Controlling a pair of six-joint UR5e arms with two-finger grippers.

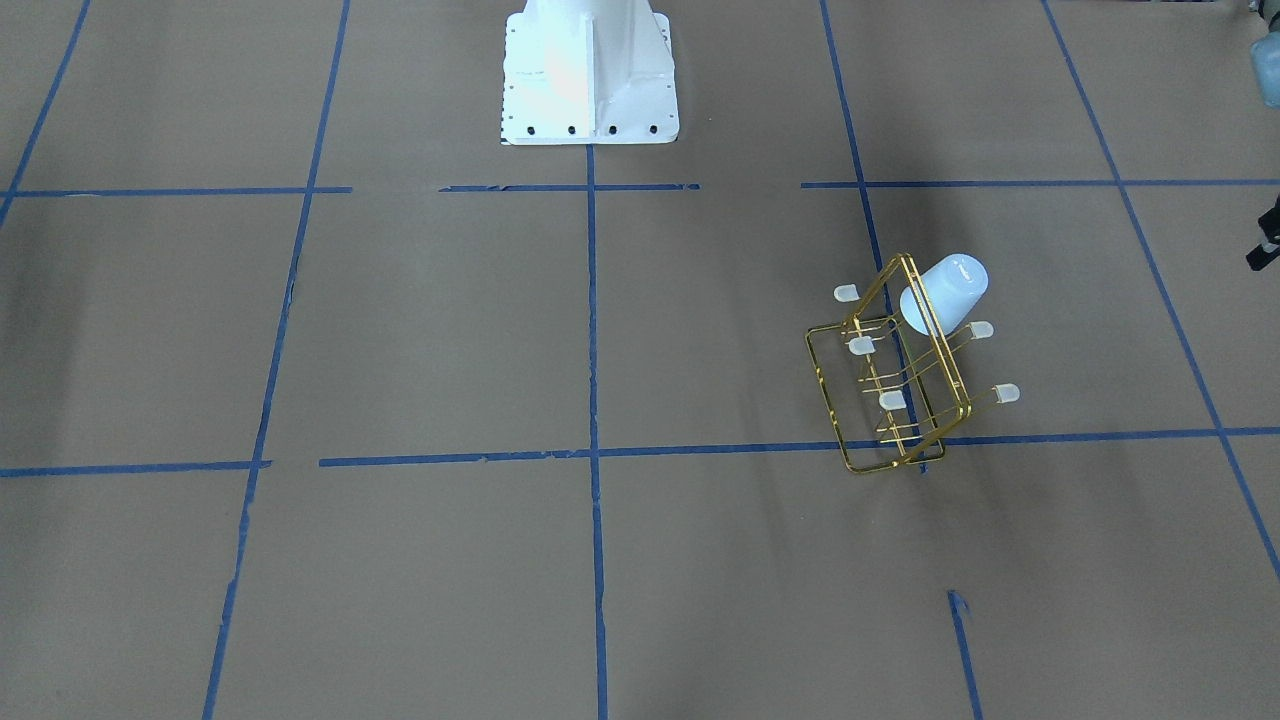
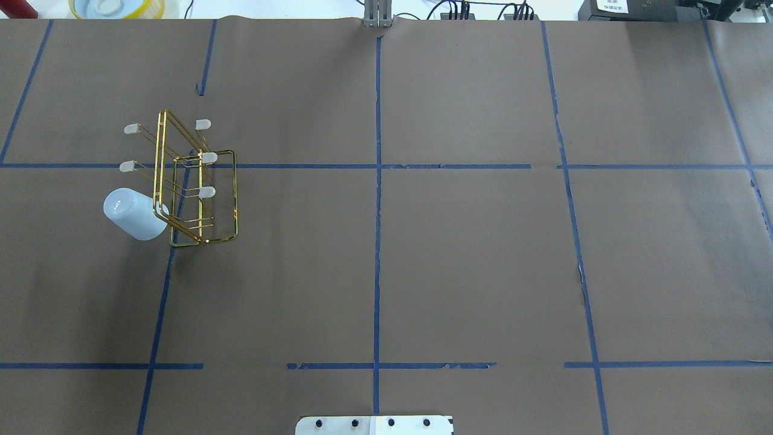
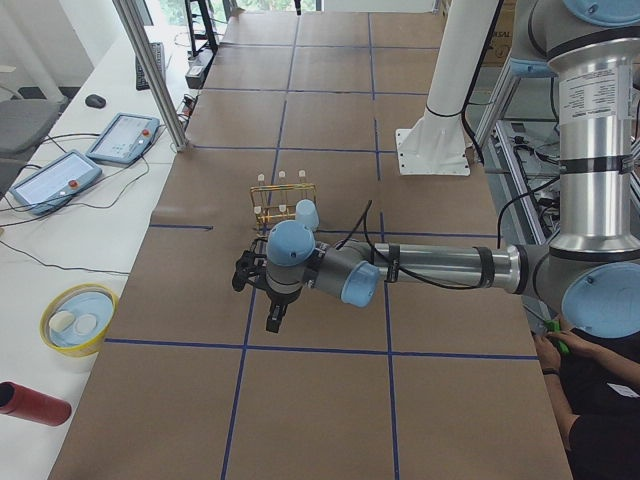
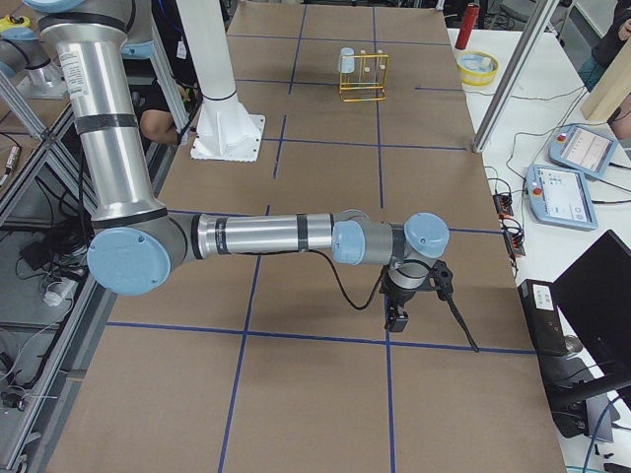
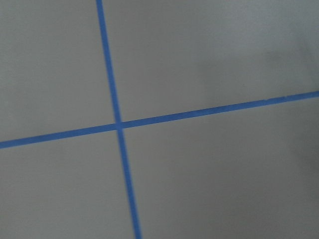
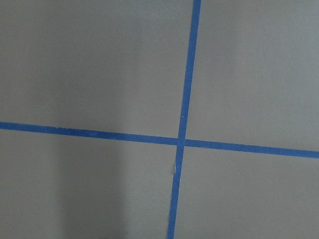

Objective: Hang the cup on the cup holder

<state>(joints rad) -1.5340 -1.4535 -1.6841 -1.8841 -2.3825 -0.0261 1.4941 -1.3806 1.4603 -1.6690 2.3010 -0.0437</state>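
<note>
Black-fingered, the left claw (image 3: 272, 318) and the right claw (image 4: 395, 317) hung over taped paper (image 2: 471, 266), well apart from the work; whether either was apart or together, I could not tell. The cup (image 2: 134, 214) sat tilted on a prong of the cup holder (image 2: 235, 193). Any knock to that light rack could probably slide it off.

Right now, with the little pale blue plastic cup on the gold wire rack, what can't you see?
One prong tip of the gold wire rack, inside the pale blue-white plastic cup: the cup's wall hides it in every view.
Left gripper: small and dark in the left side view; open or shut, cannot tell.
Right gripper: likewise, right side view.
Wrist views: no fingers, only brown paper and blue tape.
</note>
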